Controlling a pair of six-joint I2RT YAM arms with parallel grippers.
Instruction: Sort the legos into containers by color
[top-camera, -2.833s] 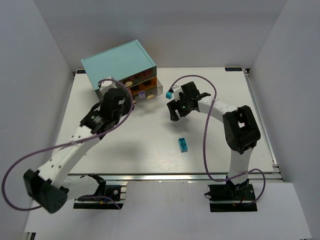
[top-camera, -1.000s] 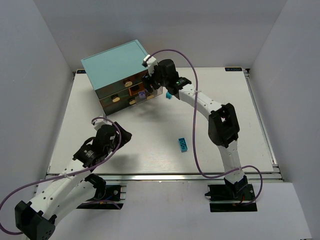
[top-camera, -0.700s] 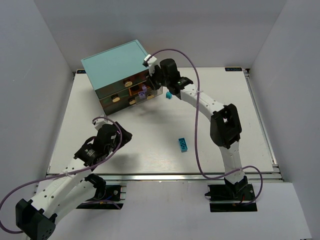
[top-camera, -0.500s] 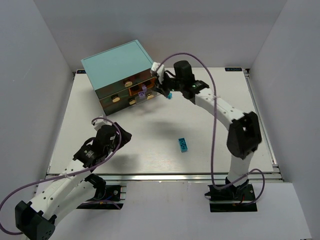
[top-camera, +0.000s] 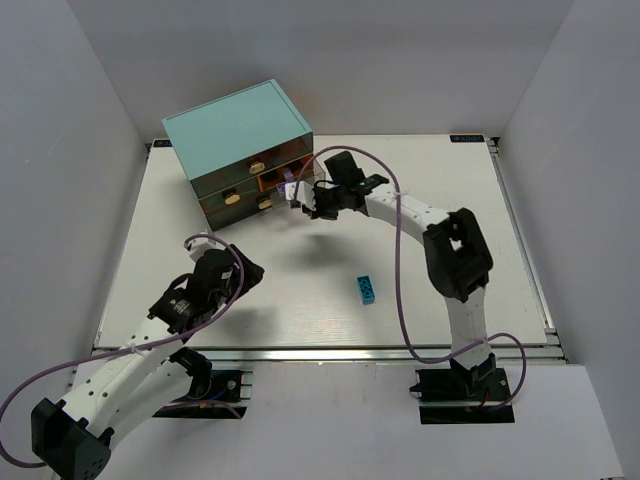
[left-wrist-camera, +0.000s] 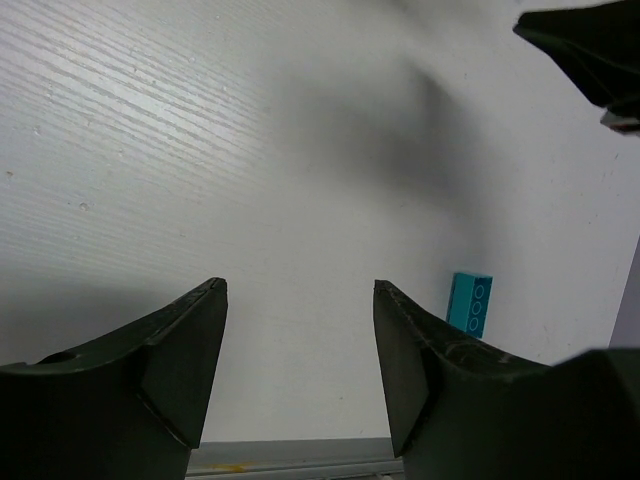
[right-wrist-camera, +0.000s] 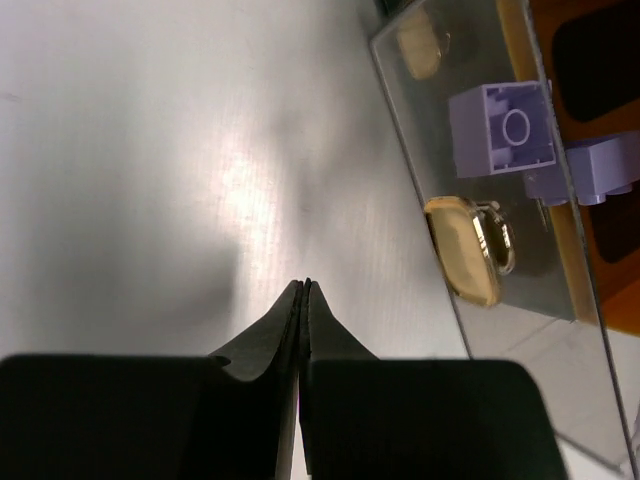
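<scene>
White tabletop (top-camera: 450, 250) fills the overhead view, with the teal cabinet (top-camera: 235, 130) at eleven o'clock. Its open drawer (right-wrist-camera: 450, 170) holds two purple legos (right-wrist-camera: 503, 128), the second cut off at three o'clock in the right wrist view. Beside the cream knob (right-wrist-camera: 470, 250), the right gripper (right-wrist-camera: 303, 300) is pinched together on nothing. The left gripper (left-wrist-camera: 300, 290) stands spread and empty, a cyan lego (left-wrist-camera: 469, 303) at its four o'clock. A far-edge label (top-camera: 465, 138) is unreadable.

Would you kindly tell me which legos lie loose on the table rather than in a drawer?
The cyan-blue legos, lying on the bare table; the purple legos sit inside a drawer, behind its translucent front.
</scene>
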